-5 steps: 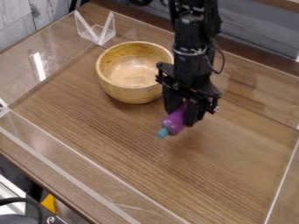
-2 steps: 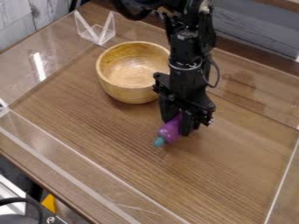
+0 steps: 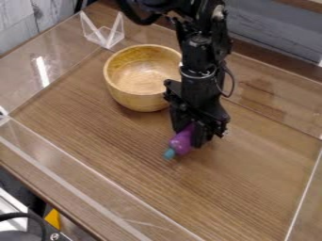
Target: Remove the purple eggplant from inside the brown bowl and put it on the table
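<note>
A black robot arm reaches down from the top of the view over a large wooden table (image 3: 113,179) with streaky brown grain and clear plastic walls along its edges. No brand, label or readable writing shows anywhere in the view.

The black gripper (image 3: 191,137) points straight down, its jaws partly closed around the upper end of a small glossy purple toy eggplant (image 3: 183,143). The eggplant hangs tilted, its tiny blue-green stem tip (image 3: 172,152) lowest and very near the tabletop, or touching it; which one cannot be told. It is outside the bowl, just to the right of and in front of it.

The round light-brown wooden bowl (image 3: 141,77) with a thick rim sits on the table behind and to the left of the gripper, its smooth tan inside holding nothing. A clear plastic stand (image 3: 101,31) is at the back left corner.

Compared with a second ago, the gripper and eggplant sit slightly lower and a touch further left, with the stem tip closer to the wood. The bowl has not moved.
</note>
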`<state>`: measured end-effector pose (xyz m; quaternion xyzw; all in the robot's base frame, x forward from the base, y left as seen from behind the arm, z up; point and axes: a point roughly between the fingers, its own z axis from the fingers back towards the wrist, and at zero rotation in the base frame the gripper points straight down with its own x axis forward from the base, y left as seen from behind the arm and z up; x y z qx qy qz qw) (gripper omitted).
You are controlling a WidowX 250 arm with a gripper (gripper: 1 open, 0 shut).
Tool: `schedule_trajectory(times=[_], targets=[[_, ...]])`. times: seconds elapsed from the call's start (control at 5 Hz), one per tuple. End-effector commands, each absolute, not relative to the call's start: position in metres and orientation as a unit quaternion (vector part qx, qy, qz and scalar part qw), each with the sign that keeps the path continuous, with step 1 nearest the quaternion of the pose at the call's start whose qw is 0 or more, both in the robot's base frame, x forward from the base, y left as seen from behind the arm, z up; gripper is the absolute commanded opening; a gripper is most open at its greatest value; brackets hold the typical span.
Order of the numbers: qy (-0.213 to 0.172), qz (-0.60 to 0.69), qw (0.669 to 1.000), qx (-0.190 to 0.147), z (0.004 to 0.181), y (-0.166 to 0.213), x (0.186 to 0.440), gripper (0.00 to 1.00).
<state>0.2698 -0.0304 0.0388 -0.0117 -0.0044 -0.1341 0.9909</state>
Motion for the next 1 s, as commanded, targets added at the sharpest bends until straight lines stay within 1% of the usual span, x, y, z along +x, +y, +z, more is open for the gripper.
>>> schedule_trajectory(times=[0.0, 0.2, 0.4, 0.8], targets=[[-0.021, -0.138, 0.99, -0.008, 0.0443, -0.0316, 0.2732, 0.0], [-0.02, -0.138, 0.99, -0.007, 0.0421, -0.0315, 0.2732, 1.0], [-0.021, -0.137, 0.99, -0.008, 0.0423, -0.0306, 0.2718, 1.0], [-0.025, -0.133, 0.991, -0.01, 0.0486, -0.0259, 0.2701, 1.0]])
